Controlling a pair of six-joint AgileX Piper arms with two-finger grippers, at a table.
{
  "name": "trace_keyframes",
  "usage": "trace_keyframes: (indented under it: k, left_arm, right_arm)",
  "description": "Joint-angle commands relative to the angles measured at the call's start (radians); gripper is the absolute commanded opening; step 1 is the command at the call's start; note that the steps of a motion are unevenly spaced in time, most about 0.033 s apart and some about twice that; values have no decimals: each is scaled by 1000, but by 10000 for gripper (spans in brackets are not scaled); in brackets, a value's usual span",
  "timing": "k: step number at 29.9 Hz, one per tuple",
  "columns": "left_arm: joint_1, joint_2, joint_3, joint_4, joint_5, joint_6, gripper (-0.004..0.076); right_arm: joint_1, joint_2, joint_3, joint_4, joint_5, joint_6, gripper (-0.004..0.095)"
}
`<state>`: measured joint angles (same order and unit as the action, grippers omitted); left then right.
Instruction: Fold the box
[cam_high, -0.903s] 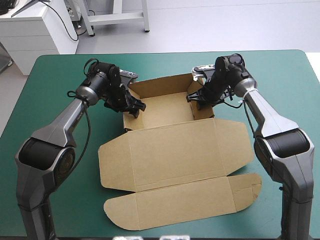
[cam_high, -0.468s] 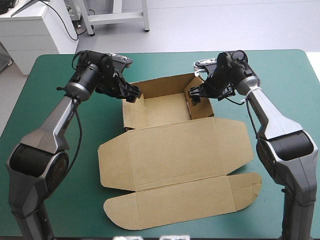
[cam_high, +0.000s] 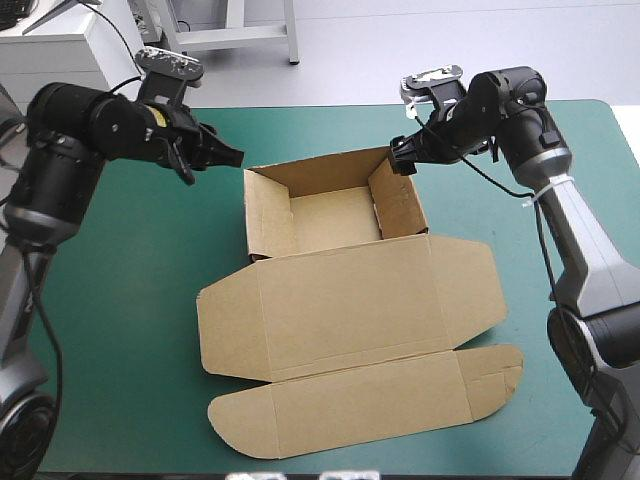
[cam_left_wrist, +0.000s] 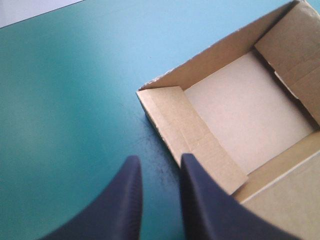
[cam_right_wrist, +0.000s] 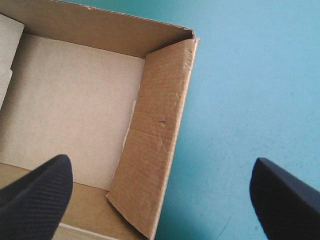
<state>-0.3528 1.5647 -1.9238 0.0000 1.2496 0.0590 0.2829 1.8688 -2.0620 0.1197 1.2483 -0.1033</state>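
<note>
The brown box (cam_high: 335, 215) stands mid-table as an open tray with its walls raised. Its lid (cam_high: 350, 300) lies flat toward the front edge, ending in a rounded flap (cam_high: 370, 405). My left gripper (cam_high: 225, 157) hovers left of the tray's far left corner, clear of the board. In the left wrist view its black fingers (cam_left_wrist: 160, 159) stand a narrow gap apart, with only teal-green cover between them and the box (cam_left_wrist: 240, 110) ahead. My right gripper (cam_high: 400, 160) hangs over the far right corner. It is wide open (cam_right_wrist: 161, 161) above the right side wall (cam_right_wrist: 155, 150), holding nothing.
Teal-green cover (cam_high: 130, 260) shows on both sides of the box and beyond its far wall. The lid's side flaps (cam_high: 470, 280) reach toward both sides. The tucked left wall (cam_left_wrist: 190, 135) leans slightly inward.
Both arms have risen and drawn outward from the tray's side walls. The left gripper swung well to the left and its fingers narrowed. The right gripper spread wider.
</note>
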Motion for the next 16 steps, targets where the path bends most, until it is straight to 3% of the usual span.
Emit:
trace_keyframes:
  k: [1, 16]
  left_arm:
    - [-3, -137, 85, 28, 41, 37, -3]
    - [-3, -526, 838, 31, -6, -5, -8]
  right_arm:
    - [0, -45, -30, -1, -3, -12, 880]
    - [0, 148, -30, 22, -3, -34, 848]
